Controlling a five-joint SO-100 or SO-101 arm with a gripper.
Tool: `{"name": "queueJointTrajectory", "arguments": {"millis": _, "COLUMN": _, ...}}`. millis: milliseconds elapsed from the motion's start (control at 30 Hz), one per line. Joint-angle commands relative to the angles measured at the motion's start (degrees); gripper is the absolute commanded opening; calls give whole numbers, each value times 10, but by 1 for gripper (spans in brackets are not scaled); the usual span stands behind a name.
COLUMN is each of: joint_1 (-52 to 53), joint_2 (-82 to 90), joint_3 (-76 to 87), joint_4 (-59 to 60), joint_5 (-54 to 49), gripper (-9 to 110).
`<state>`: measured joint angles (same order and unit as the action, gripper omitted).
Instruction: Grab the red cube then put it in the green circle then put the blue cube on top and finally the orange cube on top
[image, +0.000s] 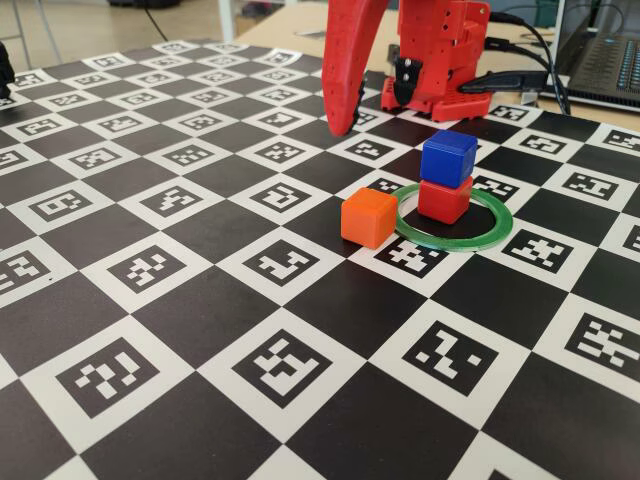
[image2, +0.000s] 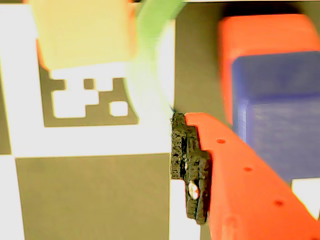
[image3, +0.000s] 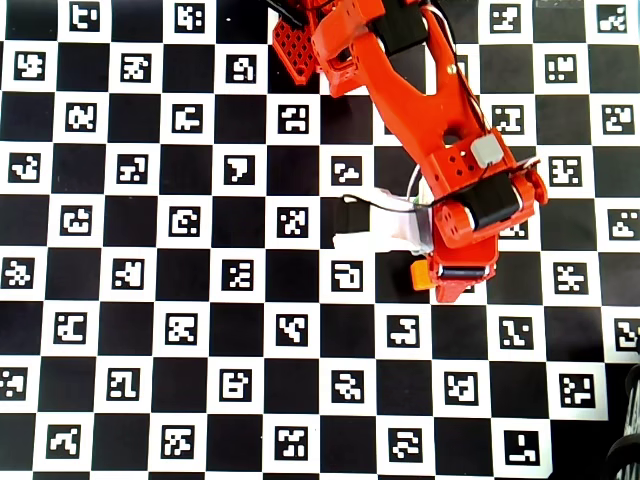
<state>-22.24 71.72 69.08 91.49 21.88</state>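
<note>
Two cubes are stacked inside the green circle (image: 478, 237): blue cube (image: 448, 158) atop red cube (image: 444, 200); orange cube (image: 368, 218) sits just outside; end effector (image: 343, 125) hovers empty, spread unclear

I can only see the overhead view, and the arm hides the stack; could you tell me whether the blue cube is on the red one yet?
Observer: Yes. In the fixed view the blue cube sits on top of the red cube.
Operator: Thank you. Is that stack inside the ring?
Observer: It is; the green ring lies around the red cube's base.
Operator: And the orange cube, which I barely glimpse?
Observer: It stands on the board just outside the ring, to its left in the fixed view, not yet stacked.
</note>
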Motion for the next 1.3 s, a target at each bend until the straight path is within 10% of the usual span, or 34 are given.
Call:
{"name": "queueJointTrajectory", "arguments": {"millis": 0, "joint_1": 5, "joint_2": 7, "joint_3": -39, "joint_4": -25, "joint_5": -4, "gripper": 34}}
{"name": "queueJointTrajectory", "arguments": {"millis": 1267, "joint_1": 7, "joint_2": -24, "joint_3": 124, "joint_4": -155, "joint_5": -16, "gripper": 34}}
